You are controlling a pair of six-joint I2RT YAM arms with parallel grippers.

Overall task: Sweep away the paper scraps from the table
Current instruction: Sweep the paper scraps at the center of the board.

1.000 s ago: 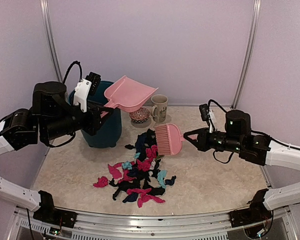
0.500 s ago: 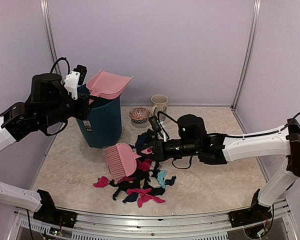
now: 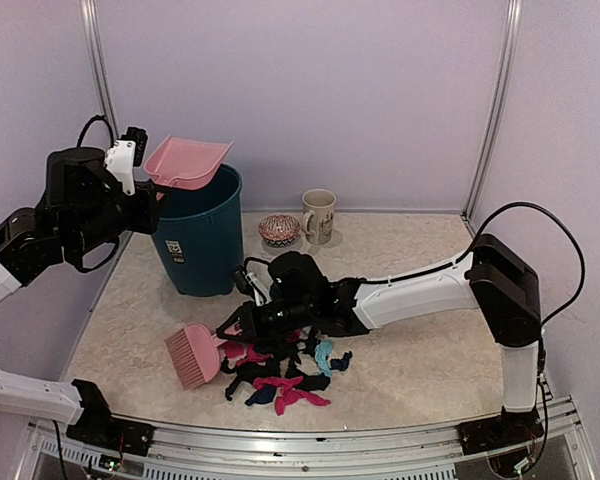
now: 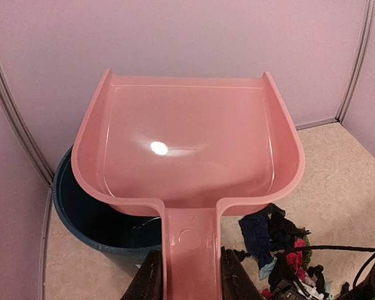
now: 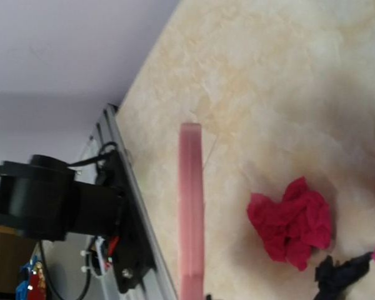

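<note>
Left jaws: clamped on pink dustpan (image 4: 187, 156) handle, above teal bin (image 3: 198, 250).
Right jaws: closed on pink brush (image 3: 193, 356) handle; paper scraps (image 3: 285, 385) piled just beside its bristles, on counter (image 3: 420, 350).

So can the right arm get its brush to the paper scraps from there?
Probably yes: the brush it holds is low and just beside the paper scraps, and nothing stands between them.
</note>
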